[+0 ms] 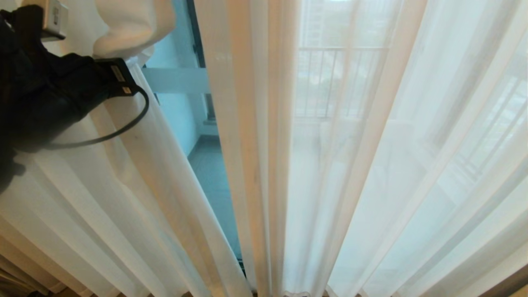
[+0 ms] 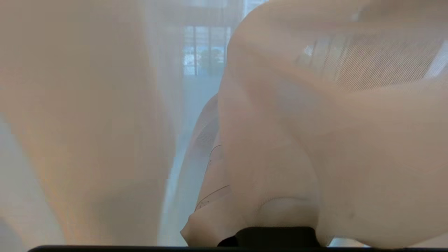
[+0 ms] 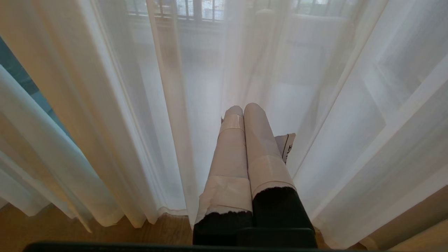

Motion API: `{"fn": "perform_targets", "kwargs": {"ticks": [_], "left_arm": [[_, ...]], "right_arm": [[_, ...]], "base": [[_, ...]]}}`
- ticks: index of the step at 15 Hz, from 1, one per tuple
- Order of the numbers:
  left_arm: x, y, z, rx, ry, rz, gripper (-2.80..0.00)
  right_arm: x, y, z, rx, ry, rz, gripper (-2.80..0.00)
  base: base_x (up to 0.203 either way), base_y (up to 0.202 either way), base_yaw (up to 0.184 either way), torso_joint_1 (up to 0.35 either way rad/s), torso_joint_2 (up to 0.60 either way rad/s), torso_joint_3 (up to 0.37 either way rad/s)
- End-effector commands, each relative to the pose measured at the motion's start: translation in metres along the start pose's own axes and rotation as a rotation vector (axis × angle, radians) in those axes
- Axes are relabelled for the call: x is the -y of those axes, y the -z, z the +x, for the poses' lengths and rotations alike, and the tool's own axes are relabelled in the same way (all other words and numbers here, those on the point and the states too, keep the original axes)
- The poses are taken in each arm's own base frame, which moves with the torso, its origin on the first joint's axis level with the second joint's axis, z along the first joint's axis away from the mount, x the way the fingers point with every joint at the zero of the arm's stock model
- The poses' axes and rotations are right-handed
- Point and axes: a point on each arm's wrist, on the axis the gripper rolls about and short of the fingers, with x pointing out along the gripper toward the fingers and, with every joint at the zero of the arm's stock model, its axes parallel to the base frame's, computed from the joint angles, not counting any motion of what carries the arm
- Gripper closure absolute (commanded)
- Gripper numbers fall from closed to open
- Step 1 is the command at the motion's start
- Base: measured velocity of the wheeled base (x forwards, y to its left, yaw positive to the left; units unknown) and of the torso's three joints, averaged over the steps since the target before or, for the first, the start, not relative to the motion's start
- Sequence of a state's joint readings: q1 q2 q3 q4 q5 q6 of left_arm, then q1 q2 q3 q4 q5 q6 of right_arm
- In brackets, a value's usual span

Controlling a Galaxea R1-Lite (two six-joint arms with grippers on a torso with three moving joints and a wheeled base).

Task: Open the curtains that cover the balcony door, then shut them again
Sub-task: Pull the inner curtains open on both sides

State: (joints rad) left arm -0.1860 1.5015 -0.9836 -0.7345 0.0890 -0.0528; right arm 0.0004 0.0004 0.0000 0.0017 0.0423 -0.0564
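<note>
The sheer white curtains hang in long folds; the left panel (image 1: 103, 206) and the right panel (image 1: 371, 165) stand apart by a narrow gap. In that gap shows the balcony door (image 1: 181, 103), glass with a frosted band and a dark frame. My left gripper (image 1: 128, 29) is raised at the upper left, at the left panel's edge, and that panel's fabric (image 2: 280, 122) drapes over its shut fingers and hides them. My right gripper (image 3: 243, 108) hangs low before the right panel, its taped fingers pressed together with nothing between them.
A balcony railing (image 1: 338, 82) shows dimly through the right panel. Grey balcony tiles (image 1: 214, 173) lie beyond the glass. The curtain hems reach a wooden floor (image 3: 164, 231). A black cable (image 1: 136, 119) loops from my left wrist against the fabric.
</note>
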Motion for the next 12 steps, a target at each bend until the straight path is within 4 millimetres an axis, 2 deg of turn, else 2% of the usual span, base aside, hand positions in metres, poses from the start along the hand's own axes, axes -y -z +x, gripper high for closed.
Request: {"fn": "perform_targets", "kwargs": {"ticks": [1,12], "left_arm": [[-0.003,-0.01,-0.007,0.026,-0.01,0.008,0.0],[-0.021,-0.016,-0.017,0.032,-0.085,0.128,0.0]], "right_arm": [[0.0,0.0,0.0,0.001,-0.002,0.0,0.0],[0.0,0.0,0.0,0.001,-0.002,0.0,0.0]], "base": [[0.0,0.0,0.0,0.0,0.0,0.0],[0.0,0.0,0.0,0.0,0.0,0.0]]}}
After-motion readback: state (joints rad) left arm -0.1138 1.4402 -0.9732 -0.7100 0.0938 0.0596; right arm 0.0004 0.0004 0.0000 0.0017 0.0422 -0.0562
